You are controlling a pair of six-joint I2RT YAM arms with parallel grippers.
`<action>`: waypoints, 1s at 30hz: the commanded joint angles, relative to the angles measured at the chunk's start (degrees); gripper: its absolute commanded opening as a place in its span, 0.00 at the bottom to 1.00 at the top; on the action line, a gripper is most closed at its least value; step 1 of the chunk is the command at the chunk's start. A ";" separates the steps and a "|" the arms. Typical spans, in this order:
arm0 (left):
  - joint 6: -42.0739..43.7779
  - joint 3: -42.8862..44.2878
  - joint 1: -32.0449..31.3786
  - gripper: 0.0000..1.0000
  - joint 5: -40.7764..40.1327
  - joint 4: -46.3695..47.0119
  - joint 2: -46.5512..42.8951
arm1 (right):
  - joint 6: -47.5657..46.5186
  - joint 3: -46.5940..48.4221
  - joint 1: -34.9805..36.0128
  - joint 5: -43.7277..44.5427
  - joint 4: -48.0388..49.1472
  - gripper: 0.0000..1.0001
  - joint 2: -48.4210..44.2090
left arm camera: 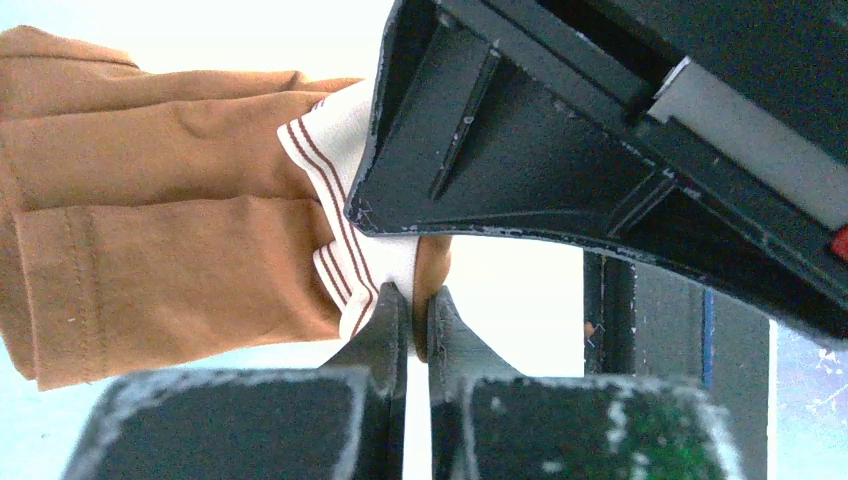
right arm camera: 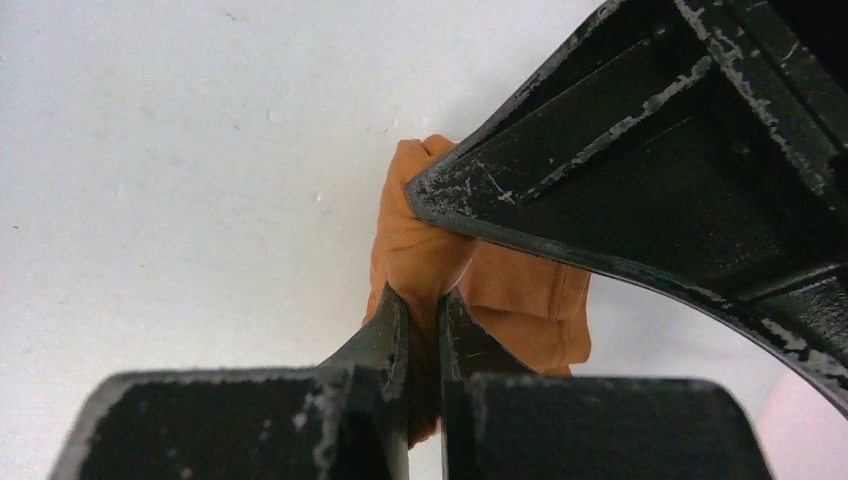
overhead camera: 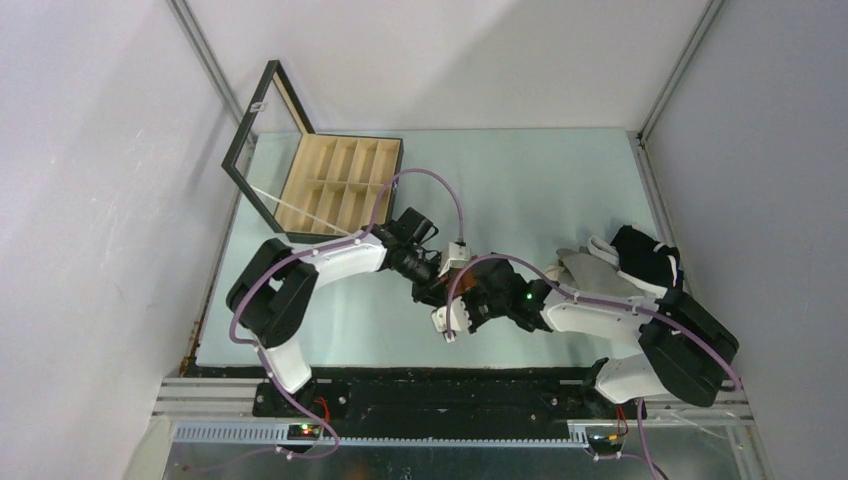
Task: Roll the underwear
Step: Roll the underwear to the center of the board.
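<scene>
Left gripper [left arm camera: 408,303] pinches rust-brown cloth underwear [left arm camera: 170,225] by the striped band [left arm camera: 335,165], right gripper [right arm camera: 425,308] clamps it too; keep both pulls even, roll tight

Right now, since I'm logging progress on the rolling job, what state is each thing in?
rust-brown underwear: folded in layers, pinched by both grippers.
left gripper: shut on the rust-brown underwear at its striped white band.
right gripper: shut on the rust-brown underwear.
wooden box: lid open, compartments empty.
black underwear: crumpled, unrolled, on the table's right side.
pale underwear: loose, unrolled, against the black one.
</scene>
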 commanded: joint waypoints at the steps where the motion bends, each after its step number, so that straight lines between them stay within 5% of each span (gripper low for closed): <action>1: -1.14 0.26 -0.57 0.00 0.62 -0.28 -1.62 | -2.58 5.87 -1.03 -2.63 -3.42 0.00 1.79; 11: -12.47 6.97 -0.41 0.00 5.79 1.12 10.62 | 5.15 8.08 -3.30 -7.16 -28.49 0.00 1.97; 30: -33.62 16.98 4.67 0.00 12.43 4.77 22.38 | 16.70 28.69 -24.10 -23.40 -48.53 0.00 30.35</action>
